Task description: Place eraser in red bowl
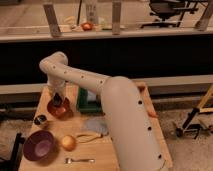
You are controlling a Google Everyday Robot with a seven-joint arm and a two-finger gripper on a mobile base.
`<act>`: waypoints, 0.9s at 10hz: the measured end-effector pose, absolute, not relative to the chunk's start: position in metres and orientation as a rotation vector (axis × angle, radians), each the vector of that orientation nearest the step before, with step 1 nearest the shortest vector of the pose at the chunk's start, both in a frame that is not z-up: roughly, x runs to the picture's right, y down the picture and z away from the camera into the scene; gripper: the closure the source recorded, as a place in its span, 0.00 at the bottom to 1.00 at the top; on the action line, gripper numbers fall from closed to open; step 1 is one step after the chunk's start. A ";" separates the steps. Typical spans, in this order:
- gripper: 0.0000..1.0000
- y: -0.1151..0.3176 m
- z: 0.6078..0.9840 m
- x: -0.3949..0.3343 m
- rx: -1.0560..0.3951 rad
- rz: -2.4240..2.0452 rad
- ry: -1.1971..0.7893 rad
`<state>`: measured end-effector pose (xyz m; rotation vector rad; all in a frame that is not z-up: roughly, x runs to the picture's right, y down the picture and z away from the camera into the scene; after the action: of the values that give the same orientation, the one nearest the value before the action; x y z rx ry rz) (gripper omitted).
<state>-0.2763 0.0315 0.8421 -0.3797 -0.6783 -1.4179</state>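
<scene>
Tool (58,100) over the red bowl (67,111)
It hangs low so the eraser can land inside; I cannot tell its grip.

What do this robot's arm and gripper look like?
The arm is a thick, smooth, cream-white tube with rounded joints and rows of small dark dots. No loose cables show. The gripper is a small dark piece at its tip, over the red bowl.

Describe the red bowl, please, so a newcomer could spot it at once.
On the wooden table, look to the far left corner: the red bowl sits right under the robot's hand. It is shallow and red-orange, smaller than the purple bowl at the near left.
</scene>
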 end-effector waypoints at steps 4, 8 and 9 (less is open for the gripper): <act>0.33 0.031 0.842 -0.276 -0.388 -1.405 -0.686; 0.20 0.030 0.843 -0.275 -0.393 -1.396 -0.689; 0.20 0.030 0.844 -0.274 -0.397 -1.395 -0.689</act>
<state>-0.2743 0.0303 0.8439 -0.3966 -0.6895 -1.3946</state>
